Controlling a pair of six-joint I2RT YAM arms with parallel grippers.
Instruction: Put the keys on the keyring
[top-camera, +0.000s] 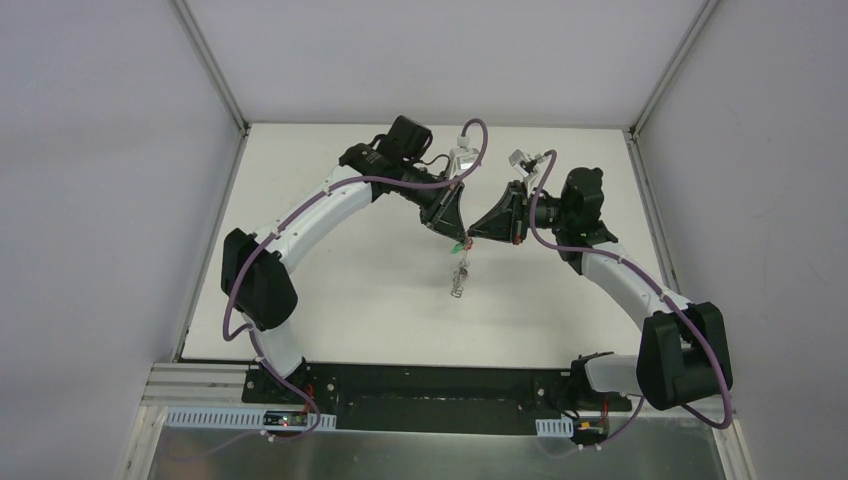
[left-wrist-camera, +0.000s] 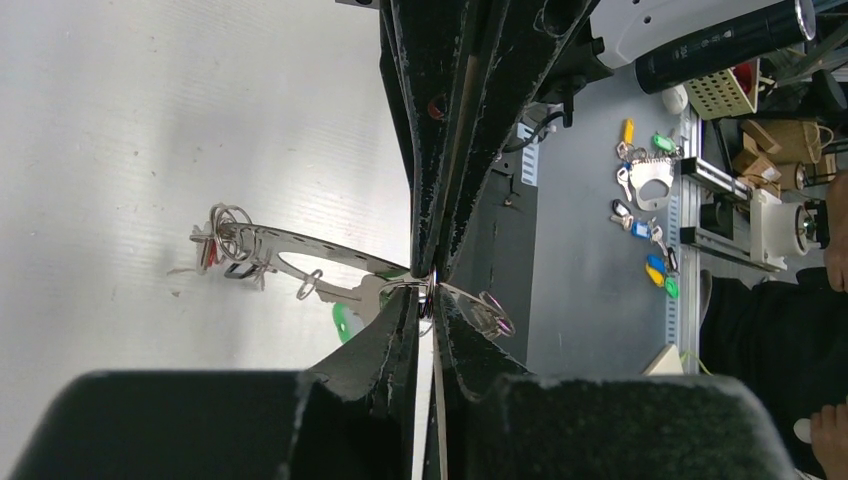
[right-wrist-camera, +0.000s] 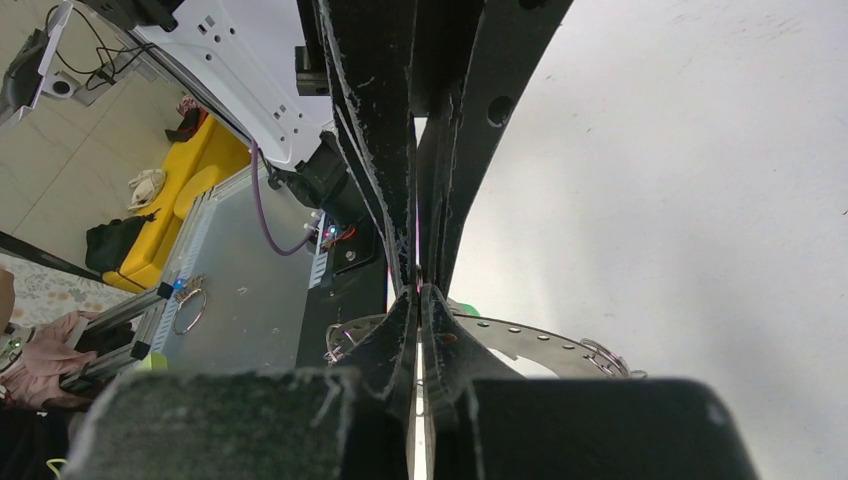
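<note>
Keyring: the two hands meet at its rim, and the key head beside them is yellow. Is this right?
No. That key head is green, not yellow, as the left wrist view shows. The rest is right.

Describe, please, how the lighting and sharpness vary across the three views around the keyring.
Top external view: soft, even light, but the keyring looks tiny. Left wrist view: the white table glares bright; the keyring is sharp, the left gripper's fingers dark. Right wrist view: the right gripper's fingers, dark, block only the middle of the keyring.
</note>
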